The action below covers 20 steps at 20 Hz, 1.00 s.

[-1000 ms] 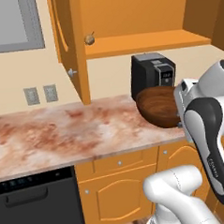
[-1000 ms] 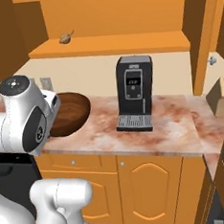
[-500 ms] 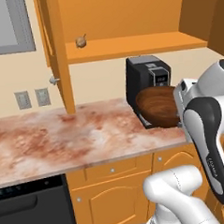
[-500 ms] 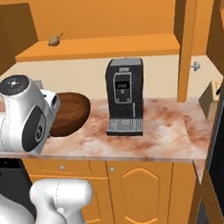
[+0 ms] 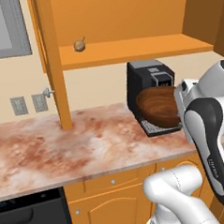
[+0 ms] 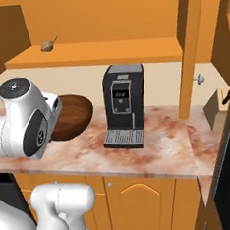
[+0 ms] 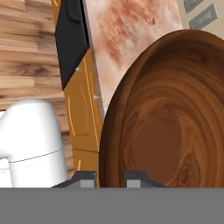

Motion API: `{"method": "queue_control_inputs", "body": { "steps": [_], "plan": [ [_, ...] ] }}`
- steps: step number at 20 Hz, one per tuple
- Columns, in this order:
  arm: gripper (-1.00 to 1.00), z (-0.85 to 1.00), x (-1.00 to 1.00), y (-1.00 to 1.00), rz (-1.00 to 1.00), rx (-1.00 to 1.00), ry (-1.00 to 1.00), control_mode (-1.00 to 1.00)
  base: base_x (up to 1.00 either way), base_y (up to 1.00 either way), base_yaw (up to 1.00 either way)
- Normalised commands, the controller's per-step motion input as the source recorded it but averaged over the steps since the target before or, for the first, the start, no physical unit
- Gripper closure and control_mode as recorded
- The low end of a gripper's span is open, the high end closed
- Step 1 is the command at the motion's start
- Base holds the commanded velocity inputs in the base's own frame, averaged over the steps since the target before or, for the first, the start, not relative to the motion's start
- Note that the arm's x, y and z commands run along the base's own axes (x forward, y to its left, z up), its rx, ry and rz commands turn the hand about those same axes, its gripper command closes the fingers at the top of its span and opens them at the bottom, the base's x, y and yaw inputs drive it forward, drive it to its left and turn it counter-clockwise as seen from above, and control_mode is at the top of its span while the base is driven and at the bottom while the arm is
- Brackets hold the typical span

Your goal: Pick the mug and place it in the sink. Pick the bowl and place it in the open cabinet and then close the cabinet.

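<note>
The dark brown wooden bowl [image 5: 156, 106] [image 6: 73, 116] hangs tilted on its side above the counter, just in front of the coffee machine. In the hand view its rim stands between my fingertips [image 7: 85, 179], and the gripper [image 7: 111, 179] is shut on the bowl [image 7: 166, 118]. The orange wall cabinet is open above, with its inner shelf [image 5: 133, 49] [image 6: 97, 54] bare apart from a bulb. Its door [image 5: 52, 66] [image 6: 192, 41] stands swung out, edge on. The mug and the sink are out of view.
A small tan garlic-like bulb [image 5: 79, 45] [image 6: 47, 45] lies on the cabinet shelf. A black coffee machine [image 5: 148, 76] [image 6: 124, 104] stands on the marbled counter [image 5: 64, 145] [image 6: 154, 148]. Wall outlets [image 5: 26, 104] and a black dishwasher [image 5: 31, 217] are at the left.
The whole picture has slid left in both base views, so the camera moved. The bowl stays in the gripper, at the same place relative to the arm.
</note>
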Motion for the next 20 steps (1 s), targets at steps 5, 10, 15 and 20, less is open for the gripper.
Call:
{"method": "queue_control_inputs", "body": {
  "steps": [5, 10, 15, 20],
  "plan": [
    [1.00, 0.00, 0.00, 0.00, 0.00, 0.00, 0.00, 1.00, 0.48, -0.08, 0.00],
    [1.00, 0.00, 0.00, 0.00, 0.00, 0.00, 0.00, 1.00, 0.37, -0.05, 0.00],
    [1.00, 0.00, 0.00, 0.00, 0.00, 0.00, 0.00, 1.00, 0.04, 0.00, 0.00],
    [1.00, 0.00, 0.00, 0.00, 0.00, 0.00, 0.00, 1.00, 0.00, 0.00, 0.00]
  ]
}}
